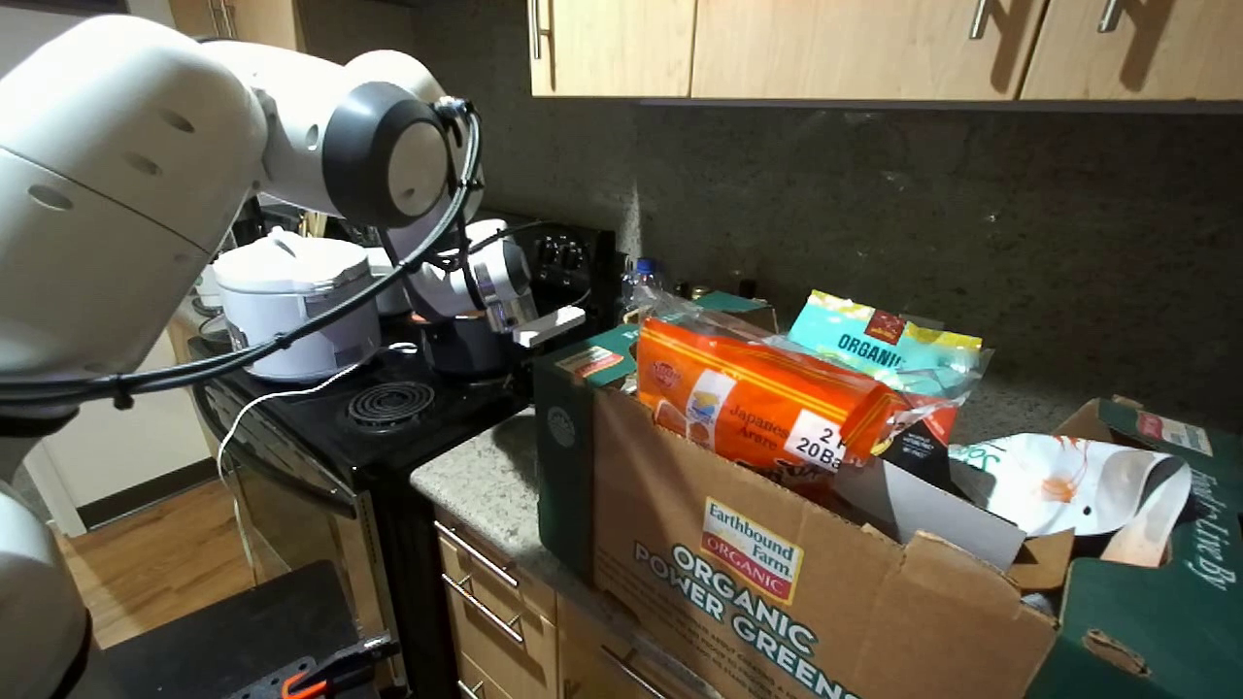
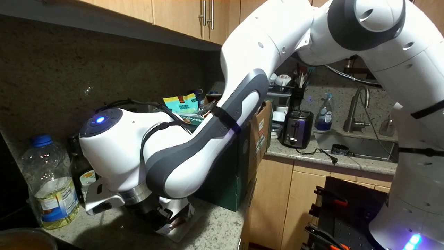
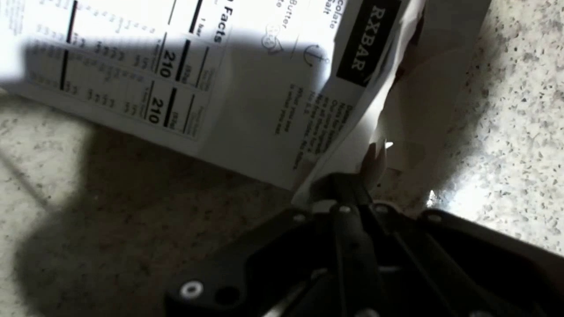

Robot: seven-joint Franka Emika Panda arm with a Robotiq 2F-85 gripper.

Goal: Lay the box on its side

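Observation:
The slim teal-green box does not show in the frames; it is hidden or out of view. A white RXBAR cardboard package [image 3: 264, 105] fills the upper left of the wrist view, its nutrition panel facing the camera and its right end open and creased. It also shows low in an exterior view [image 2: 181, 221], close to the counter, beside the gripper [image 2: 165, 217]. In the wrist view the gripper [image 3: 341, 187] has its fingertips close together on the thin board at the package's near corner. In an exterior view [image 1: 515, 316] only the wrist shows; the fingers are hidden.
A large brown carton [image 1: 874, 582] with green print stands beside the arm, holding an orange packet [image 1: 748, 393] and a teal bag [image 1: 864, 340]. An oil bottle [image 2: 52, 198] and a dark bottle [image 2: 79, 163] stand by the wall. A white cooker [image 1: 291, 301] stands on the stove.

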